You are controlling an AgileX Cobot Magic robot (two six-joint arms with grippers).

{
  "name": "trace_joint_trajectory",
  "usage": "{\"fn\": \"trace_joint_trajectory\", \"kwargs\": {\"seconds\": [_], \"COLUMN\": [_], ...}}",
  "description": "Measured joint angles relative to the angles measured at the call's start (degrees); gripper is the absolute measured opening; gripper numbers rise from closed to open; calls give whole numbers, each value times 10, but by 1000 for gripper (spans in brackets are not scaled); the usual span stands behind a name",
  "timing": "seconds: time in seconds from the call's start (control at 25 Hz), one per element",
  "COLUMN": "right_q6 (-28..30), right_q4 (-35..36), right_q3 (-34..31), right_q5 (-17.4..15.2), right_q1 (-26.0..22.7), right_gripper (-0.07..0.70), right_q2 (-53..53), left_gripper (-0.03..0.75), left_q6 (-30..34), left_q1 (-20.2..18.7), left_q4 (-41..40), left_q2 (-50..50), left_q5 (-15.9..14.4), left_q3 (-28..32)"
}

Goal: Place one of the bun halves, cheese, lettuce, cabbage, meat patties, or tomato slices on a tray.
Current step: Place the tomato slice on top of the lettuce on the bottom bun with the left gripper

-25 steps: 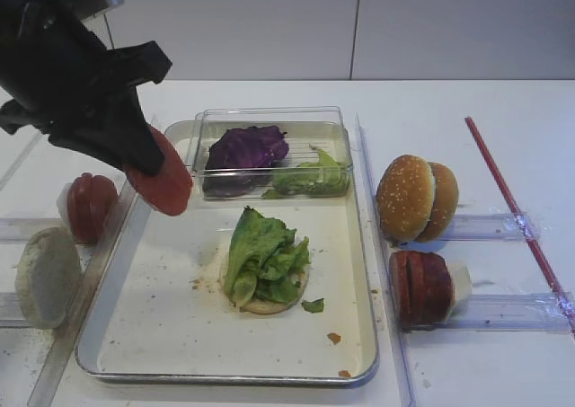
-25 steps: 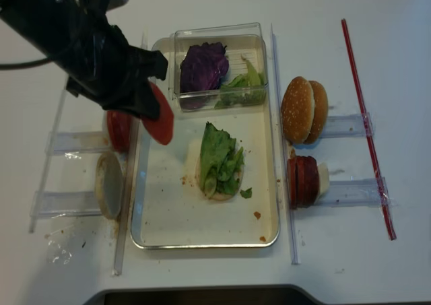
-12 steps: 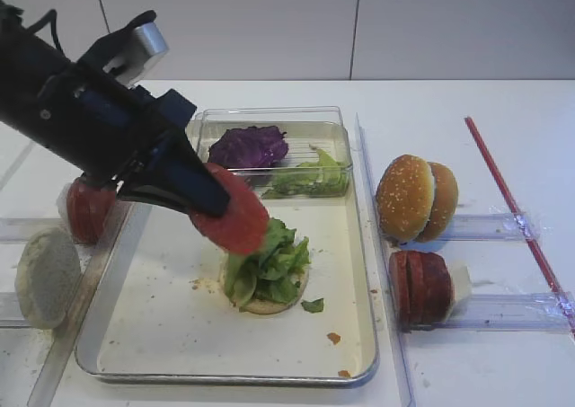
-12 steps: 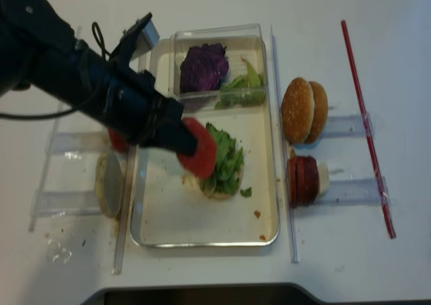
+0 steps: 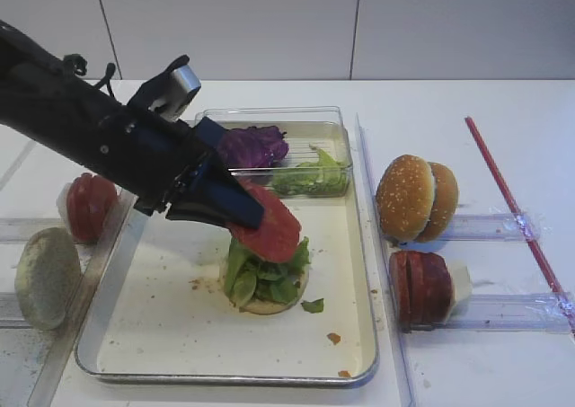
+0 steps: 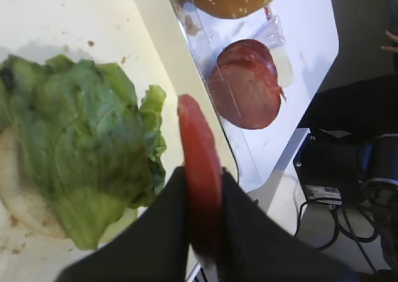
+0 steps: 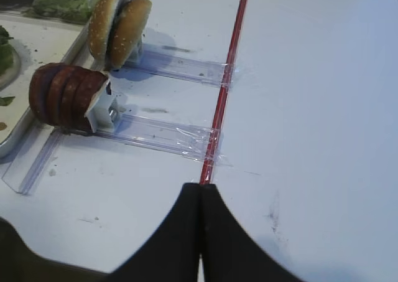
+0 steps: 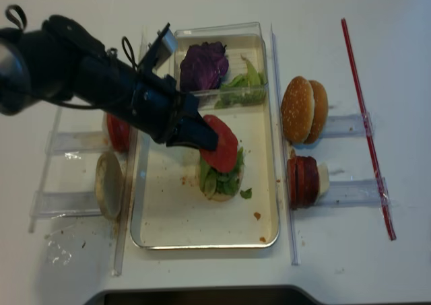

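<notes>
Exterior high view: the left gripper (image 5: pixel 241 211) clenches a tomato slice (image 5: pixel 266 224) just above the lettuce (image 5: pixel 262 274). Right of the lettuce, the right gripper (image 7: pixel 200 198) is clenched on nothing.

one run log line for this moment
left gripper: shut on tomato slice | slice: above lettuce on bun half in tray | right gripper: shut, empty

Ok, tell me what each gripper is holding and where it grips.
The left gripper pinches a tomato slice by its rim, above the lettuce. The right gripper is shut on nothing.
</notes>
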State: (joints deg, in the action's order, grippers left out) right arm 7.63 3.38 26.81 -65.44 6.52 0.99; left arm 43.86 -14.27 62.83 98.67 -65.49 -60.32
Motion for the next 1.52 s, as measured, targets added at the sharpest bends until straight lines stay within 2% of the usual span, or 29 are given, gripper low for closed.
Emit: {"fn": "trace_joint_trajectory", "kwargs": {"seconds": [0.28,0.6,0.84,0.96,1.52], "right_q6": [-1,-1,-1,-1,-1], "right_q4": [0,0,0,0,0], "right_q3": [0,0,0,0,0], "right_q5": [0,0,0,0,0], "right_q1": [0,0,0,0,0], "right_gripper": [17,17,17,17,17], "right_q2": [0,0,0,0,0], "left_gripper": [57,57,57,57,66], "left_q6": [46,54,29,8,-15], "left_q1": [0,0,0,0,0], "left_q4": [56,59,46,27,23], "left_q2": [36,72,76,76,76], "left_q5": [-12,-13,-12,4,18], "left_q3": [0,0,0,0,0]}}
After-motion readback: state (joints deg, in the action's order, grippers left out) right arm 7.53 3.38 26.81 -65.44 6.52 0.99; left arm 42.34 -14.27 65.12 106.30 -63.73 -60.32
